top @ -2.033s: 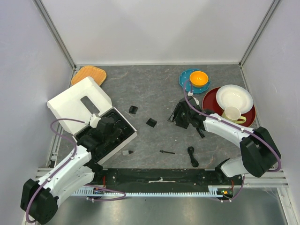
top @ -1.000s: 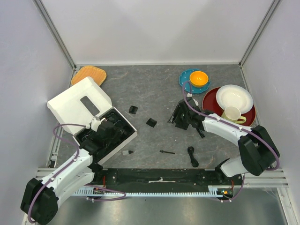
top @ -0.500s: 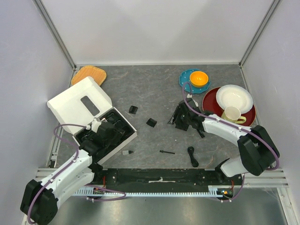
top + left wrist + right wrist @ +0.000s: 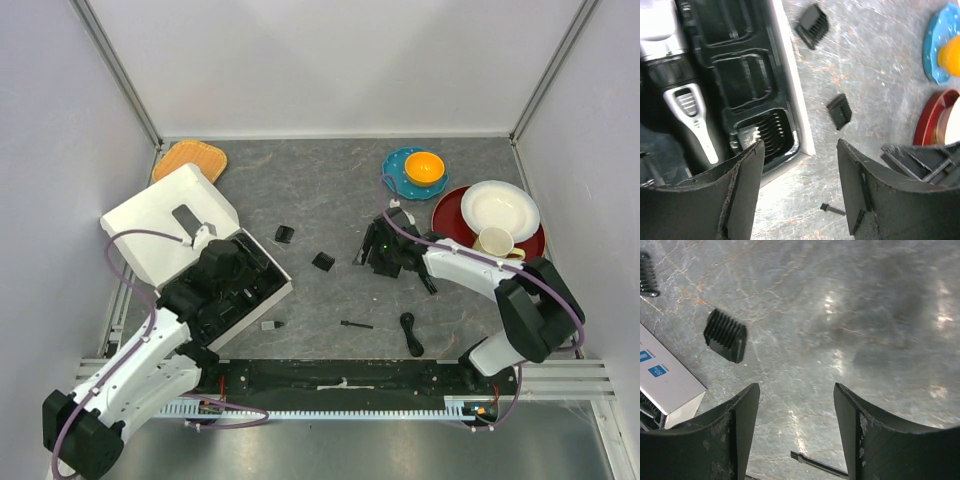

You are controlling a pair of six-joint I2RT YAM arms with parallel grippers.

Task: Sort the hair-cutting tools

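1. Our left gripper (image 4: 800,150) hangs with its jaws apart and nothing between them, over the lower right corner of the box (image 4: 794,100).
2. Right under it in the tray, the clipper (image 4: 685,90) lies in its slot at the left of the wrist view. A seated guard (image 4: 769,134) fills the corner pocket.
3. Our right gripper (image 4: 796,390) is spread wide too, and empty, above bare table (image 4: 865,315) at centre right of the overhead view.
4. Closest to it is a loose guard (image 4: 726,335), up and left of its fingers. A far guard (image 4: 284,234) lies beyond that, near the box.
5. Lower in the overhead view, a small bit (image 4: 270,325), the brush (image 4: 355,324) and the cable (image 4: 408,333) all lie outside the box.
6. Risk one: the guards look small and slick, so an off-centre pinch could flick one away or against the box wall.
7. Risk two: both arms face the same patch of table, and two reaches for one guard could clash.
8. Risk three: if our left gripper drops low, it could knock the seated guard out or shove the box.
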